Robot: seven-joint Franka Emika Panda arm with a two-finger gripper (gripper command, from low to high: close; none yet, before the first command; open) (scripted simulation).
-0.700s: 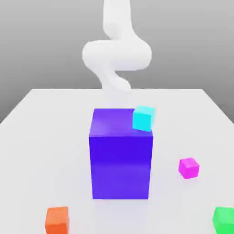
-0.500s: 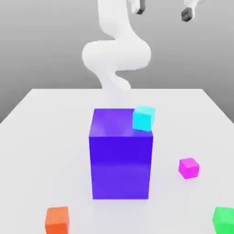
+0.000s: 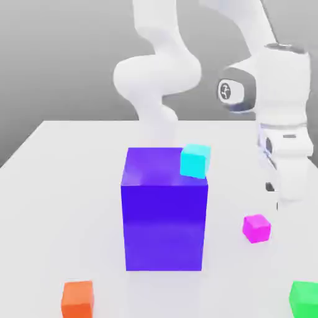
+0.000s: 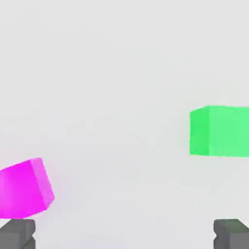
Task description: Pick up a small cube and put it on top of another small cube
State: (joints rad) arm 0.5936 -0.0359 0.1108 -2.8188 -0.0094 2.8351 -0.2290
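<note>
Magenta cube (image 3: 256, 228) sits on the pale counter (image 3: 74, 205), lower than the pincer (image 4: 124, 234), which is released, spread wide and empty.

1 table (image 3: 56, 211), plain and near-white, spreads across the lower part of the exterior view. Its far edge runs straight and level, and its 2 side edges splay outward toward the camera. Behind it stands 1 smooth grey backdrop (image 3: 56, 56), paler up high and darker lower down at both sides. The light is bright and even, with a faint, cool sheen on the tabletop near the front middle. In the hand view the same surface looks pale, flat and unpatterned.
</note>
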